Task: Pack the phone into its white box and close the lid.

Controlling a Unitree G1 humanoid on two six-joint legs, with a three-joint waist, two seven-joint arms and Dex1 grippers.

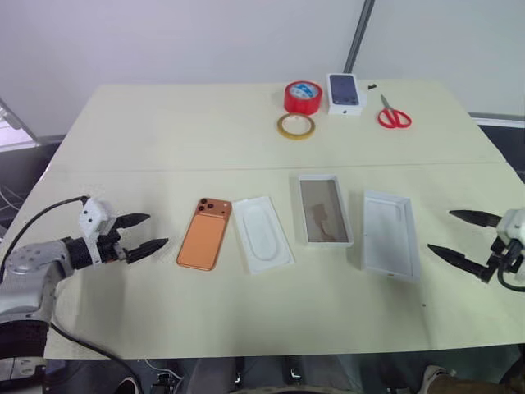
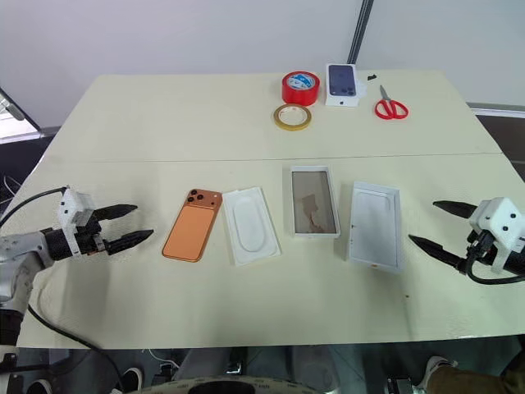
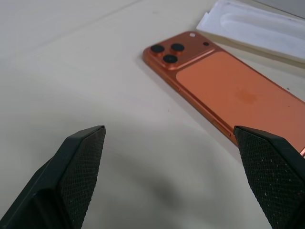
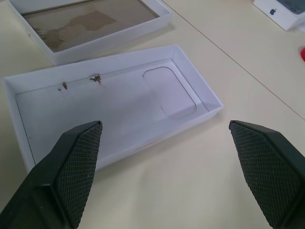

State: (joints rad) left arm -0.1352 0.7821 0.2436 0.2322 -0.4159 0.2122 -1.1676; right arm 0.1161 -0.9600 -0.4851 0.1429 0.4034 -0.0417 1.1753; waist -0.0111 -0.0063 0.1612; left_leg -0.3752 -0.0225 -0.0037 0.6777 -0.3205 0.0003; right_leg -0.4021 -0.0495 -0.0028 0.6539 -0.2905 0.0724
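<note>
From my seat I see four flat pieces lying in a row across the near half of the pale cream surface. At the robot's left lies the phone, camera side up: a smooth orange-copper slab with rounded corners, a glossier raised band at its far end carrying three dark round lenses. Just beside it is a thin white moulded insert with a long oval recess. Next comes the white box, a shallow tray with low walls and a mottled brownish-grey floor. To its right, apart from it, the lid lies open side up, plain white card with low walls, a rounded-rectangle recess pressed into its floor and a few small brown scuffs.

My left claw hovers just left of the phone, its two black, cross-hatched fingers spread apart with nothing between them. My right claw sits right of the lid, fingers likewise wide apart and empty.

At the far edge stand a red tape roll, a flat tan tape ring, a small white box printed with a dark phone and red-handled scissors. A seam runs across the surface; behind it is a plain light wall.
</note>
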